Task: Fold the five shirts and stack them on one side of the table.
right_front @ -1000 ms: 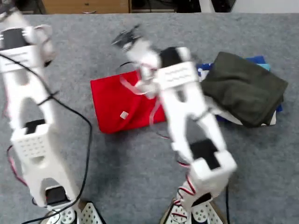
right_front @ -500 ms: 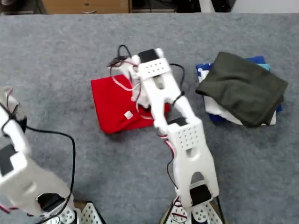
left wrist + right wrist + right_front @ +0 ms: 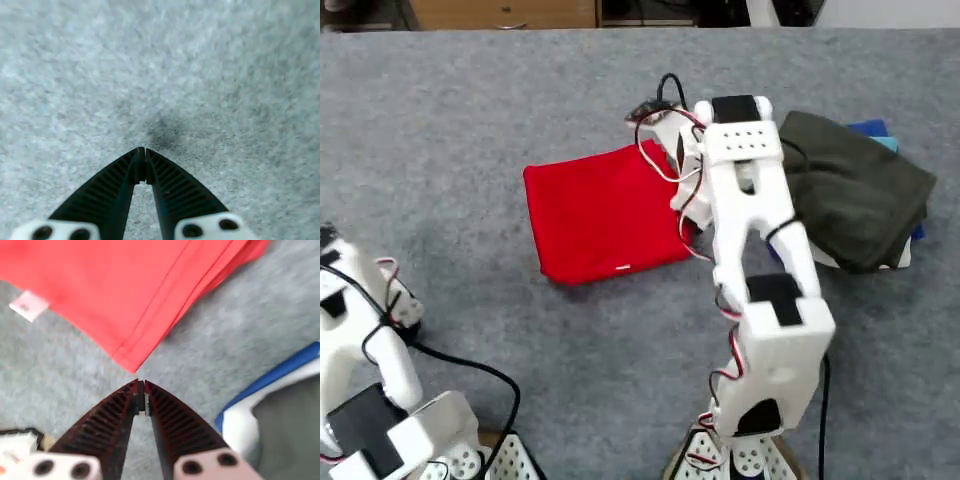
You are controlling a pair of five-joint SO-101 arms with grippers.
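Note:
A folded red shirt (image 3: 605,210) lies flat mid-table. To its right is a stack with a dark olive shirt (image 3: 855,190) on top and blue (image 3: 875,130) and white layers under it. My right arm (image 3: 750,190) stretches over the gap between them. In the right wrist view my right gripper (image 3: 141,390) is shut and holds nothing, its tips just off a corner of the red shirt (image 3: 125,285), with the stack's blue edge (image 3: 280,375) close by. My left gripper (image 3: 141,162) is shut over bare grey cloth; its arm (image 3: 360,330) is at the near left.
Grey felt (image 3: 470,120) covers the table, with open room on the left and far side. Cables (image 3: 670,100) loop off the right arm near the red shirt's far corner. A white tag (image 3: 29,305) shows on the red shirt.
The right arm swung right, off the red shirt toward the stack. The left arm drew back to the near left corner. The red shirt now lies flatter and squarer.

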